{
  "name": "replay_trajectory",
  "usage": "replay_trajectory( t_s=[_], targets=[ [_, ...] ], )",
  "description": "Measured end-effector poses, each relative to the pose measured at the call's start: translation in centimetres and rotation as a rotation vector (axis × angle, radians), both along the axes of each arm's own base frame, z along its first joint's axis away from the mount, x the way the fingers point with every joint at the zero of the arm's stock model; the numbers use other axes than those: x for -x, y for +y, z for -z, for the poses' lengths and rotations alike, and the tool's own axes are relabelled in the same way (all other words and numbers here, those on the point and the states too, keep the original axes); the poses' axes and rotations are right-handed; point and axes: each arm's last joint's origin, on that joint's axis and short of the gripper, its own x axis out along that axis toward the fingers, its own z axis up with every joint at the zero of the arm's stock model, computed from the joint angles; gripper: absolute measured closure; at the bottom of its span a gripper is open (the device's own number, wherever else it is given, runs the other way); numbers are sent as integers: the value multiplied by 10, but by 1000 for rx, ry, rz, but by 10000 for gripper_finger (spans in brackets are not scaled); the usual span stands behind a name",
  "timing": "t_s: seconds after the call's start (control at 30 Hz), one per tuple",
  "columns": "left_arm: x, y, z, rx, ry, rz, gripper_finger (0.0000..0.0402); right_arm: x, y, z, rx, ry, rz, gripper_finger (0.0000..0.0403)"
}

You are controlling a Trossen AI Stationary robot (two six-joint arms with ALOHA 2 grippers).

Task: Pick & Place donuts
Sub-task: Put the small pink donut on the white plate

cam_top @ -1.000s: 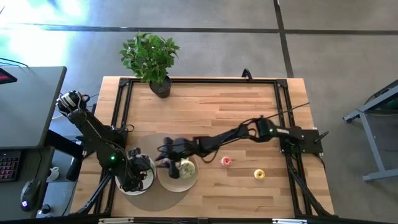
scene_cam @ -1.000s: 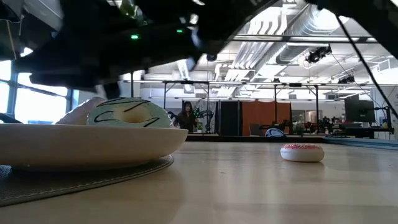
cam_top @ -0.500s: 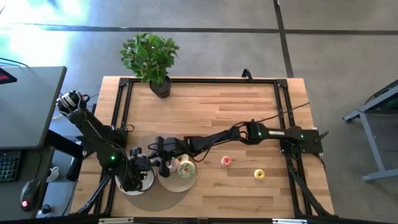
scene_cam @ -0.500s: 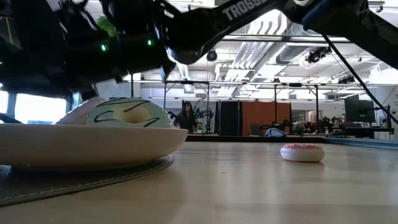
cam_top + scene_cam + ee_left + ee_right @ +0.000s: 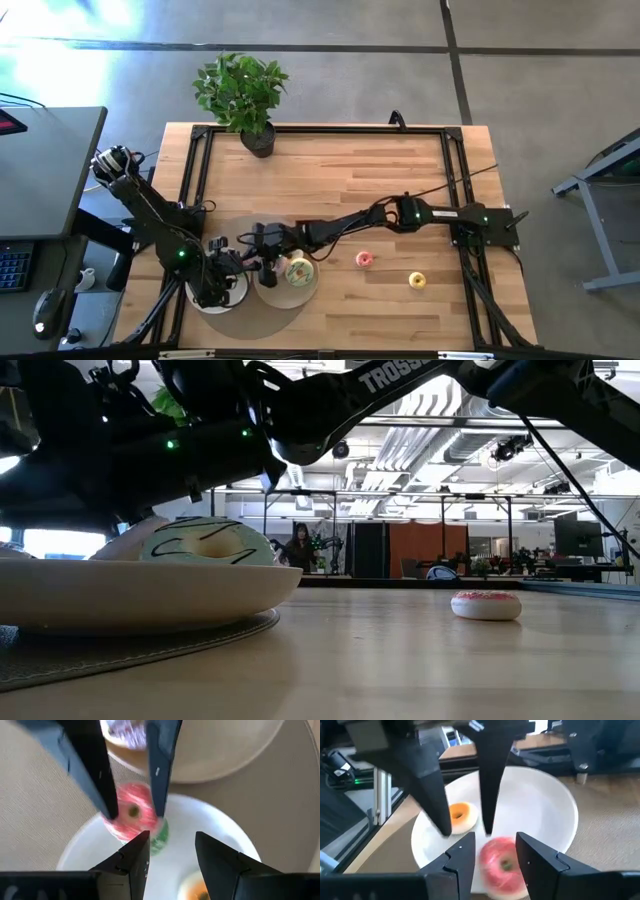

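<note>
Pink donut point(image 5: 502, 866) hole-up over the white plate point(image 5: 560, 810), between the right end effector point(image 5: 268, 268)'s parted fingers.

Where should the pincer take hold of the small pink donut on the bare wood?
Come straight down and close across the outer rim of the small pink donut. It lies flat and low on the table, hole upward, with free space all around, so a side approach would probably find little to catch.
</note>
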Motion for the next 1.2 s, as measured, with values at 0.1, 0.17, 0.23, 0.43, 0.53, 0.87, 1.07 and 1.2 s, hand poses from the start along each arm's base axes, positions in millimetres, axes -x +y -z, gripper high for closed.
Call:
replay_trajectory(
  t_s=[0.1,0.17,0.23,0.43,0.53,0.87,1.07,1.2],
  targets=[
    [1,-1,0,47,36,-31,245,0,0,1,1,8,-1,265],
    [1,-1,1,73,58,-51,245,0,0,0,11,3,-5,265],
    [1,-1,0,80,60,-66,245,0,0,-1,37,-19,-14,265],
    [1,-1,0,65,31,-91,245,5,-1,-33,67,-40,-57,265],
    [0,-1,0,62,25,-92,245,18,-3,-61,154,34,-92,265],
    [-1,0,-1,37,-26,-112,245,123,-25,-167,443,586,-6,265],
    [-2,1,-1,13,-55,-119,245,166,-8,-167,402,962,97,265],
    [-3,2,-1,-11,-88,-130,245,178,12,-147,410,1047,103,265]
  ],
)
